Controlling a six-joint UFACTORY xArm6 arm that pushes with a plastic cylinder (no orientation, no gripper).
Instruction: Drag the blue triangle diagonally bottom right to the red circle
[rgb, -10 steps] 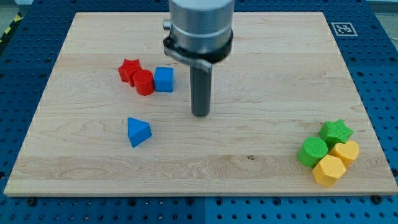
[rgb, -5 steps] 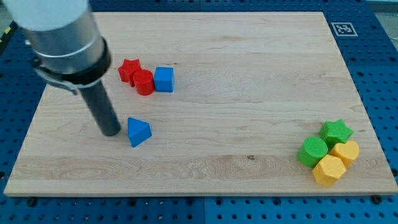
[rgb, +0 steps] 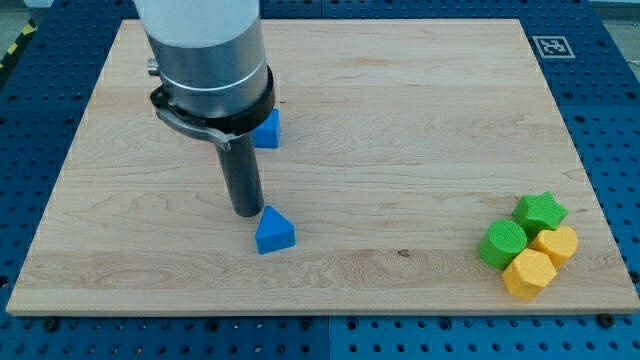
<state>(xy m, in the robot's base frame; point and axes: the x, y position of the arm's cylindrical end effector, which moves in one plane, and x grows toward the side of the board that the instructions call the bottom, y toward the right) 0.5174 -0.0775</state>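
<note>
The blue triangle (rgb: 273, 231) lies on the wooden board (rgb: 400, 150), left of the middle and toward the view's bottom. My tip (rgb: 245, 211) stands just up and left of it, touching or nearly touching it. The red circle is hidden behind the arm's body. A blue cube (rgb: 267, 129) shows partly at the arm's right edge, above the triangle.
A green star (rgb: 540, 211), a green cylinder (rgb: 501, 243) and two yellow blocks (rgb: 554, 243) (rgb: 527, 273) cluster at the board's bottom right. A marker tag (rgb: 551, 46) sits at the top right corner. The red star is hidden behind the arm.
My tip swung from the board's middle to the left of the triangle, then moved right. The blue triangle has slid right and down. The arm now hides the red blocks.
</note>
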